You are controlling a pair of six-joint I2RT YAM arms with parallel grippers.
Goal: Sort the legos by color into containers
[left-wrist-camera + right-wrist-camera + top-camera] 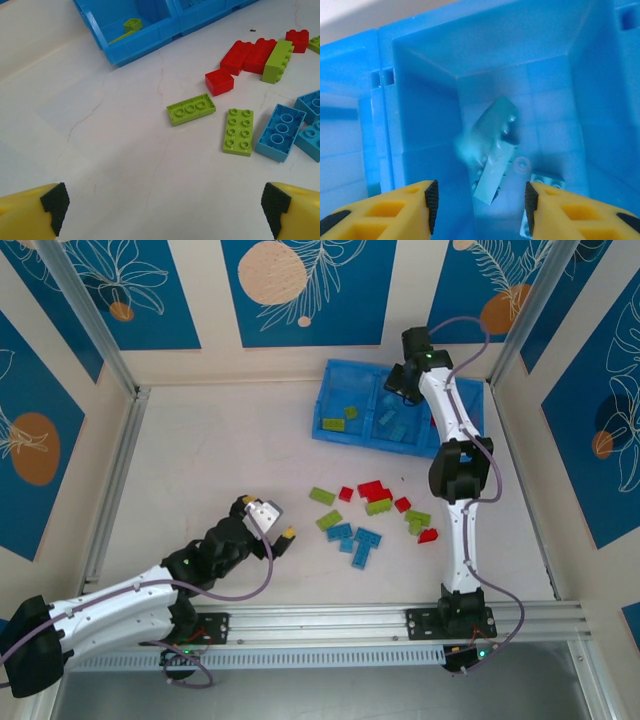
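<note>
Loose legos (375,510) in lime green, red and light blue lie in a cluster on the table's middle. The blue tray of containers (330,430) stands at the back. Its left compartment holds green bricks (340,418) and the middle one light blue bricks (395,425). My right gripper (479,200) hangs open over a compartment (420,115). A blurred light blue brick (492,145) is below its jaws, free of both pads. My left gripper (162,205) is open over bare table, left of the green bricks (190,109), with nothing between its fingers.
The right arm (455,440) stretches over the tray's right end and hides it. A second light blue brick (540,182) lies by the right finger. Red bricks (250,55) and blue bricks (281,132) lie ahead of the left gripper. Walls close the table's sides.
</note>
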